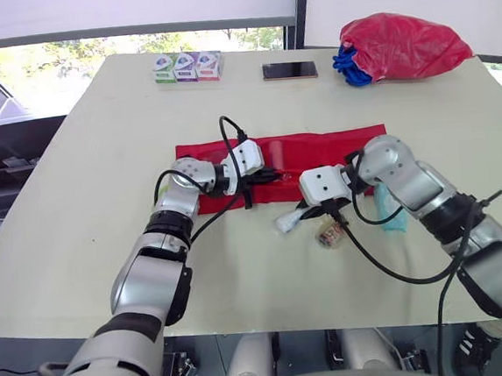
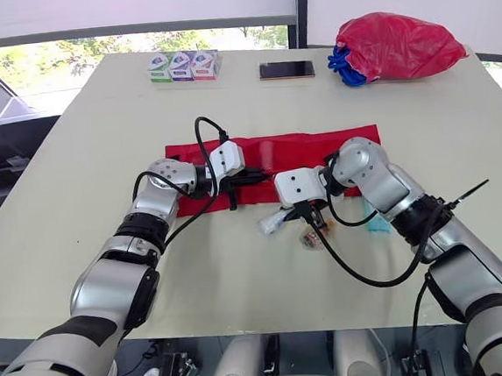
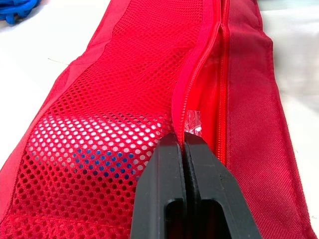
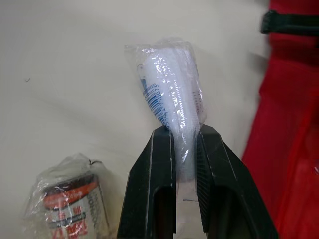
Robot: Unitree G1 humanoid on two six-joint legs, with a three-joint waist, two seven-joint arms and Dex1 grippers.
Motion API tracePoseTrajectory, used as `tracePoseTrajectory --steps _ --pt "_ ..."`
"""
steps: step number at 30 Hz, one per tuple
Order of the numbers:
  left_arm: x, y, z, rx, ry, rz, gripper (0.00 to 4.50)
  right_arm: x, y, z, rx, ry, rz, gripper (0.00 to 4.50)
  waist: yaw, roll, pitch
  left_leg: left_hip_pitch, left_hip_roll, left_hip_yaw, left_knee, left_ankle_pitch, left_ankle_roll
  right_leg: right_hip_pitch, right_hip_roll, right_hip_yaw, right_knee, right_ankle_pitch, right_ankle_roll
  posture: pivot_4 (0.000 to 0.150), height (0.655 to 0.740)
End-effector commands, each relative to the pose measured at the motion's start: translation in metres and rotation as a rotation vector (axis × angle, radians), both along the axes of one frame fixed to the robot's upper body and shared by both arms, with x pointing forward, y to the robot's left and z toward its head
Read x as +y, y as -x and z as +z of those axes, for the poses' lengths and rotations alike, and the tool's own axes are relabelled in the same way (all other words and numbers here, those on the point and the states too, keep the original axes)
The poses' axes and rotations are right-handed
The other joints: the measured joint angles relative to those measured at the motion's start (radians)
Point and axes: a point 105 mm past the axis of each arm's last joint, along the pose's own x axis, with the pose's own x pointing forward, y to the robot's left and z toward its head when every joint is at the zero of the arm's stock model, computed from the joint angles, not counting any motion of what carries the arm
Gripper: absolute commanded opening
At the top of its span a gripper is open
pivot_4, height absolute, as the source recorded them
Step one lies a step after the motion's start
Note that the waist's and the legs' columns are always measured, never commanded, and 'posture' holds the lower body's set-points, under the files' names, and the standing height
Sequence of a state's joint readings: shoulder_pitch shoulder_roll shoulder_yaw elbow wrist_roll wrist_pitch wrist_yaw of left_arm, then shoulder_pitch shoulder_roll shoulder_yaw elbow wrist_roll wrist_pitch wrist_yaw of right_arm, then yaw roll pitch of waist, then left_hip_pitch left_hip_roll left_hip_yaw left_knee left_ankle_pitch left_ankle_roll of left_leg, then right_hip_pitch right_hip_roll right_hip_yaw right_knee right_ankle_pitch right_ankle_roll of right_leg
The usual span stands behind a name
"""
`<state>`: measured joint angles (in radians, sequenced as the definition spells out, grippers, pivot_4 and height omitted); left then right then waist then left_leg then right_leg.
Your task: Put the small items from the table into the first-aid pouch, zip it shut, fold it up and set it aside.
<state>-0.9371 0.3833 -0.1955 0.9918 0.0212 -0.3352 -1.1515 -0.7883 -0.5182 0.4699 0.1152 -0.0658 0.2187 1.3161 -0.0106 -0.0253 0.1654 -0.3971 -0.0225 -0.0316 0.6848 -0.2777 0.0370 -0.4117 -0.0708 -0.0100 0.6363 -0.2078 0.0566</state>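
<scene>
At the middle of the table [image 1: 86, 211] the red first-aid pouch [image 1: 326, 146] lies flat with its zip open, and the left gripper [image 3: 183, 142] is pinched tight on the edge of the mesh pocket beside the zipper. Towards five o'clock from there, just off the pouch's near edge, the right gripper [image 4: 185, 134] clamps a clear-wrapped white packet [image 4: 167, 84]. A small wrapped roll [image 4: 67, 206] lies at the packet's four o'clock, and a teal item [image 1: 392, 211] lies further out at three
</scene>
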Motion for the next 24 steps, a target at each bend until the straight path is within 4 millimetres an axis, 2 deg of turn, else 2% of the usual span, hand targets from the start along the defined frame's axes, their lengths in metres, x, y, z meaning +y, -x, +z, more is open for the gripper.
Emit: tracePoseTrajectory --steps 1,6,9,16,24 --pt "-0.003 -0.001 0.010 -0.037 0.028 -0.008 0.00 -0.015 -0.006 0.023 -0.068 -0.073 -0.145 0.02 0.001 0.000 0.000 0.000 0.000 0.000 0.000 0.000 0.000 0.000 0.000 0.000 0.000 0.000 0.000 0.150 0.7400" --pt "-0.006 -0.001 0.012 -0.021 0.043 -0.018 0.00 -0.059 -0.019 0.027 -0.116 -0.035 -0.515 0.02 0.003 0.000 0.000 0.000 0.000 0.000 0.000 0.000 0.000 0.000 -0.001 0.000 0.000 0.000 0.000 0.150 0.7400" --pt "-0.016 0.000 0.013 -0.008 0.064 -0.031 0.00 -0.077 -0.012 0.022 -0.101 0.010 -0.649 0.02 0.005 0.000 0.000 0.000 0.000 0.000 0.000 -0.001 0.001 0.000 -0.001 0.000 0.000 0.000 0.000 0.150 0.7400" --pt "-0.044 0.008 0.010 -0.003 0.109 -0.068 0.00 -0.075 0.002 0.014 -0.037 -0.070 -0.854 0.02 0.003 0.000 0.000 0.000 0.000 0.000 0.000 -0.002 0.004 0.000 -0.001 0.000 0.000 0.000 0.000 0.150 0.7400" --pt "-0.063 0.020 0.007 0.020 0.135 -0.109 0.00 -0.091 -0.001 -0.001 -0.041 -0.123 -1.193 0.02 0.004 0.000 0.000 -0.001 0.000 0.000 0.000 -0.002 0.004 0.000 -0.001 0.000 0.000 0.000 0.000 0.150 0.7400"
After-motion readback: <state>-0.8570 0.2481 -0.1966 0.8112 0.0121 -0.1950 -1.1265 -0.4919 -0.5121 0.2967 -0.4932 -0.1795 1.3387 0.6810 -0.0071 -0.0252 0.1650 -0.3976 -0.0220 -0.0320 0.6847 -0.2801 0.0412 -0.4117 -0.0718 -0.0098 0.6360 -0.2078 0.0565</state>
